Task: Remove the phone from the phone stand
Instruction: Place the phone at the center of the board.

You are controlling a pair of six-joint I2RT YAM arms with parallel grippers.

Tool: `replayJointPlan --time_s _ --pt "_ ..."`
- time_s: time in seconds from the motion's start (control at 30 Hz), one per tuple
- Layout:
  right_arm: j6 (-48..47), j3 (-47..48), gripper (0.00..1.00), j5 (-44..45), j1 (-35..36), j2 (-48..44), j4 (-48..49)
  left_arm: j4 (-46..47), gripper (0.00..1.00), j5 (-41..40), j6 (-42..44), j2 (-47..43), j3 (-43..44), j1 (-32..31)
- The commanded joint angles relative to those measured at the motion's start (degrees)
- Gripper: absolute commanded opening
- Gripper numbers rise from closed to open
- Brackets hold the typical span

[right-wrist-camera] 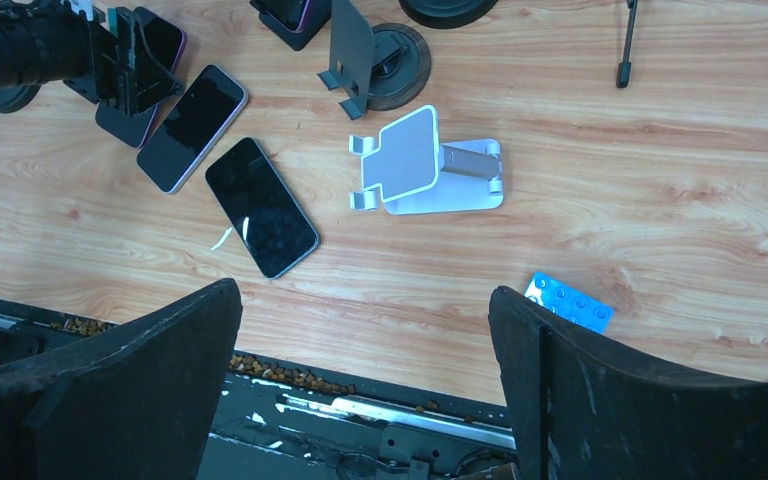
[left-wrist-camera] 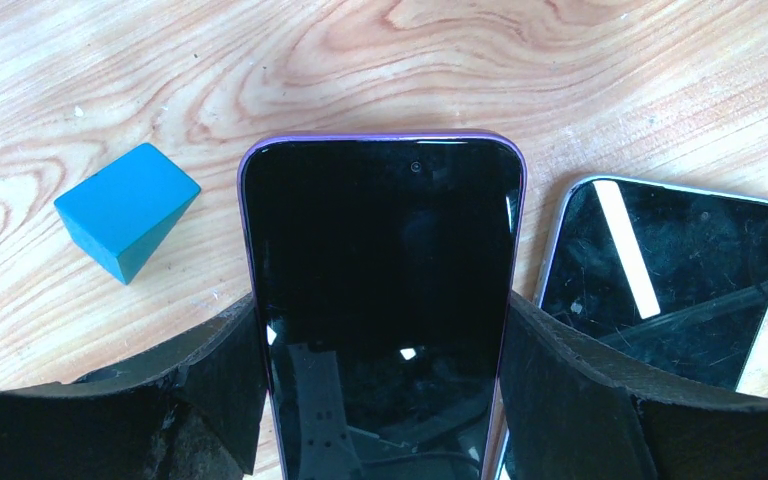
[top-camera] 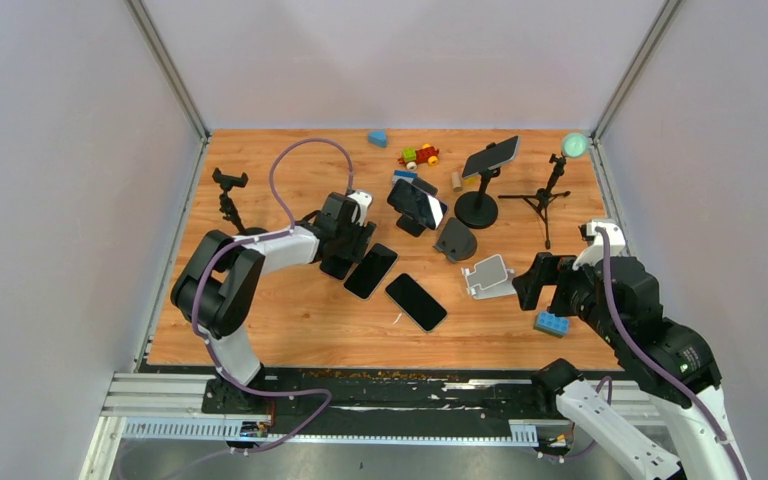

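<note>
Step in hand, as I judge it: set-down. The phone [left-wrist-camera: 380,250], purple-edged with a dark screen, is on no stand. It sits low over the table [left-wrist-camera: 460,60] in the left gripper [left-wrist-camera: 380,320].

Left fingers [left-wrist-camera: 580,390]: one pressed to each long edge of the phone, clamping its lower half across the width. The top of the phone sticks out ahead toward 12 o'clock in the wrist view. I cannot tell whether its back rests on the wood or hangs just above it.

Neighbours, left wrist view:
- second phone [left-wrist-camera: 670,270] flat on the wood at 3 o'clock, just beside the right-hand finger, which covers its lower corner
- blue block [left-wrist-camera: 125,210] at 9 o'clock, apart from the phone

Top view: a third phone [top-camera: 416,301] lies at 4 o'clock from the gripper. The white stand [top-camera: 488,275] beyond it is bare.

Right gripper [right-wrist-camera: 365,380]: fingers wide apart with nothing between them, held above the near right part of the table. It takes no part in this step.

Next move calls for:
- bringing the phone down flat if it is not yet down
- spreading the left fingers only a little, since the second phone leaves small room on that side
- lifting straight up and back toward 6 o'clock, so neither flat phone gets dragged
</note>
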Motion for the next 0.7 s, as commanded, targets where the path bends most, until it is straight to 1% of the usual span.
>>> replayJointPlan --time_s 0.0,0.13,0.2,0.23,0.27,0.37,0.4,0.43,0.5,0.63,0.67 --pt "-0.2 0.5 0.96 -0.1 -0.2 0.7 1.6 -0.6 0.48 1.9 -0.2 1.2 -0.4 0.2" --pt "0.0 0.4 0.96 -0.3 -0.2 0.7 1.7 0.2 0.53 4.3 -0.4 0.8 -1.4 0.2" --pt "-0.1 0.5 0.96 -0.5 -0.2 0.7 1.8 0.3 0.54 5.3 -0.3 1.1 -1.5 0.3" --pt "0.0 0.6 0.96 -0.6 -0.3 0.7 1.9 0.1 0.54 5.4 -0.3 1.2 -1.5 0.2" --pt "0.0 0.7 0.96 -0.6 -0.2 0.8 1.9 -0.1 0.57 5.6 -0.2 1.5 -1.6 0.2" --pt "-0.2 1.1 0.96 -0.5 -0.2 0.8 1.9 -0.3 0.59 5.5 -0.2 1.8 -1.8 0.3" --pt "-0.2 1.2 0.96 -0.3 -0.3 0.8 1.8 -0.3 0.65 5.4 -0.3 1.9 -1.8 0.3" --pt "-0.2 1.2 0.96 -0.4 -0.3 0.8 1.8 -0.3 0.67 5.2 -0.3 2.0 -2.0 0.3" --pt "-0.1 1.2 0.96 -0.5 -0.3 0.8 1.8 -0.3 0.68 4.8 -0.4 1.9 -2.2 0.2" --pt "0.0 1.1 0.96 -0.7 -0.3 0.7 1.8 -0.5 0.86 4.7 -0.8 1.8 -2.2 0.3" --pt "0.0 1.1 0.96 -0.7 -0.2 0.5 1.9 -0.5 0.87 4.7 -0.8 1.8 -2.2 0.3"
